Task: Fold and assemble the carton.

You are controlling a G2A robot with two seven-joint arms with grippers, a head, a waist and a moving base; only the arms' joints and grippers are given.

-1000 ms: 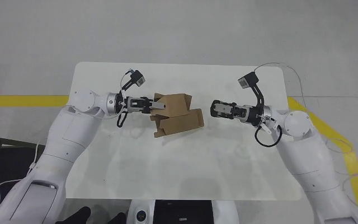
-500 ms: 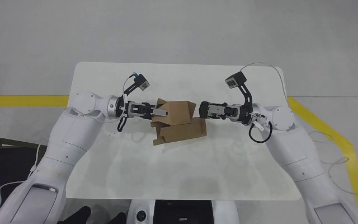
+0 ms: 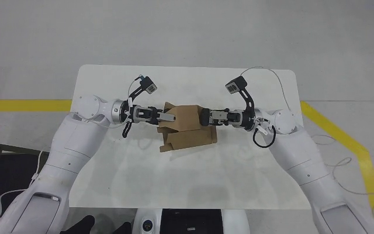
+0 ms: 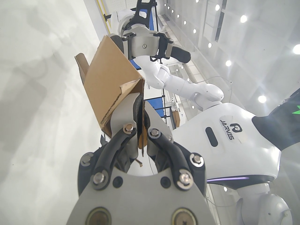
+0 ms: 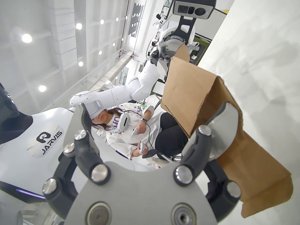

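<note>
**Top view.** We list one brown cardboard carton, partly folded with its flaps loose, near the middle of the white bench. The left claw meets its left end and the right claw meets its right end, so the carton sits between the two. A yellow floor line runs past both ends of the bench.

**Left wrist view.** We record the left claw clamped together on a thin cardboard edge of the carton, at a corner where a torn flap meets the main panel. The carton is tilted and held off the bench surface at this end.

**Right wrist view.** We record the right claw with its fingers spread wide apart. One finger lies against the carton, pressed to a panel beside a fold. The other stands free in open air, touching nothing. A long flap runs alongside the claw body.
</note>
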